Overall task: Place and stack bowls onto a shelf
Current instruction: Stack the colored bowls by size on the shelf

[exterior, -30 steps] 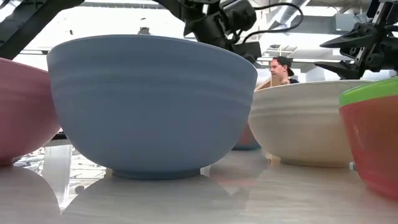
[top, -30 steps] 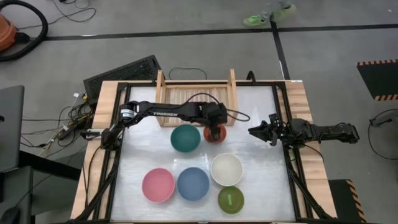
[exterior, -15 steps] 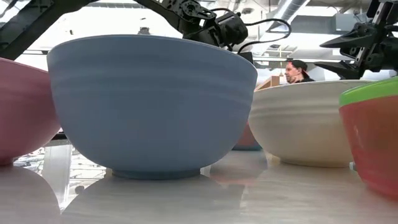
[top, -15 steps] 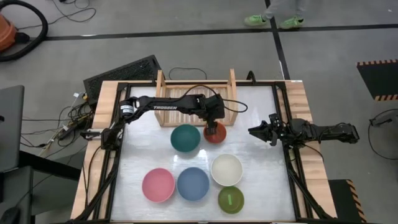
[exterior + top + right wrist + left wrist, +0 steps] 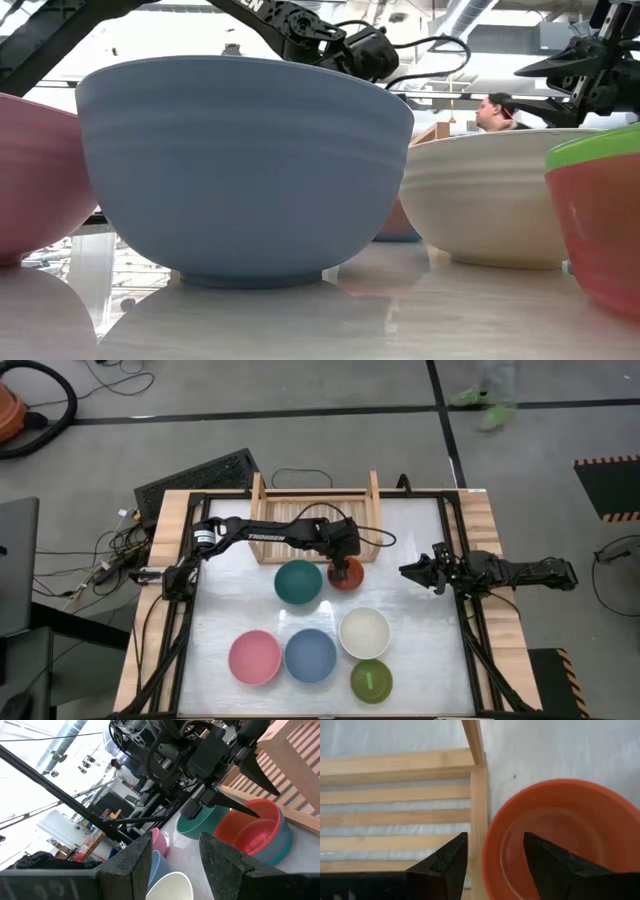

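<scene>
A small red-orange bowl point(image 5: 350, 578) point(image 5: 560, 810) stands upright on the white tabletop just in front of the wooden shelf point(image 5: 300, 510) point(image 5: 395, 820). My left gripper point(image 5: 343, 563) point(image 5: 495, 855) is open and points down over the bowl's shelf-side rim. One finger is inside the bowl and the other outside, above the shelf's front slat. The teal bowl point(image 5: 299, 582) stands right beside the red-orange bowl. My right gripper point(image 5: 405, 571) point(image 5: 172, 865) waits open near the table's right edge.
Nearer the front stand the pink point(image 5: 254, 657), blue point(image 5: 311, 655) and cream-white point(image 5: 364, 633) bowls. In the low view the olive-green bowl point(image 5: 371, 681) sits in a reddish one point(image 5: 600, 230). The shelf's upright side boards point(image 5: 375, 490) flank bare slats. A person point(image 5: 492, 110) is beyond the table.
My left gripper has drawn a little toward the far edge, from above the middle of the red-orange bowl to its shelf-side rim. More of the bowl now shows. The bowl itself has stayed in place. The person in the room behind has walked along.
</scene>
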`<state>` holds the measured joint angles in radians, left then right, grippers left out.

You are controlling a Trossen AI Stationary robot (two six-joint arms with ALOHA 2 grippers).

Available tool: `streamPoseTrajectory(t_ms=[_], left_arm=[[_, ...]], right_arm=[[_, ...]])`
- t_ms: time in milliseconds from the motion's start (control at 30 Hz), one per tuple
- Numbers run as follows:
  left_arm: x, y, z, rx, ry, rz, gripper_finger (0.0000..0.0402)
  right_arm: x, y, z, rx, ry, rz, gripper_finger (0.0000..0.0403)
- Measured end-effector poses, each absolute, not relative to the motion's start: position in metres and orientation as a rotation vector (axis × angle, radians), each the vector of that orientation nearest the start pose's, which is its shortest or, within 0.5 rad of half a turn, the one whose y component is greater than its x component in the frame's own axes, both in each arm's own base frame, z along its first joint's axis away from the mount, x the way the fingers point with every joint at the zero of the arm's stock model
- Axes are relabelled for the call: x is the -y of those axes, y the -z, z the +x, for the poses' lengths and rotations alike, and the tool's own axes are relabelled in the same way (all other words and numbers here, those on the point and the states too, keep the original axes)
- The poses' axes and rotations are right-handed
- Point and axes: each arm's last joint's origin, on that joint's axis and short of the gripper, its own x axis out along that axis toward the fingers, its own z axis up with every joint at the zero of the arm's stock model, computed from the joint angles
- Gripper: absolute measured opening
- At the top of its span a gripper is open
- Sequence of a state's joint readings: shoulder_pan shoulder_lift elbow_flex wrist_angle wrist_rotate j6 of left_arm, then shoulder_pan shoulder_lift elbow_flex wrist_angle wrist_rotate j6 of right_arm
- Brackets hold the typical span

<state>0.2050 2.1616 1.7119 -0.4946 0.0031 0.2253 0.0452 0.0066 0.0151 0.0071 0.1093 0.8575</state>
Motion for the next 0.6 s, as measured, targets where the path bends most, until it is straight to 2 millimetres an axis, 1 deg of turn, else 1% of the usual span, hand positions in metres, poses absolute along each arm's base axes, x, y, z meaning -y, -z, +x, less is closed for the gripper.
streamPoseTrajectory(t_ms=[133,300,400,500,600], left_arm=[[-0.097,-0.192,0.461,-0.953,-0.091,0.117,0.0161],[-0.097,-0.192,0.461,-0.949,-0.083,0.113,0.0107],[-0.098,-0.192,0.46,-0.956,-0.082,0.114,0.0082],[-0.098,-0.187,0.459,-0.967,-0.098,0.113,0.0075],[-0.097,-0.177,0.454,-0.99,-0.108,0.095,0.0085]], right_arm=[[-0.001,-0.169,0.097,0.042,0.054,0.858,0.0189],[-0.001,-0.169,0.097,0.042,0.053,0.858,0.0189],[-0.001,-0.169,0.097,0.041,0.053,0.858,0.0189],[-0.001,-0.169,0.097,0.042,0.053,0.858,0.0189],[-0.001,-0.169,0.097,0.042,0.053,0.858,0.0189]])
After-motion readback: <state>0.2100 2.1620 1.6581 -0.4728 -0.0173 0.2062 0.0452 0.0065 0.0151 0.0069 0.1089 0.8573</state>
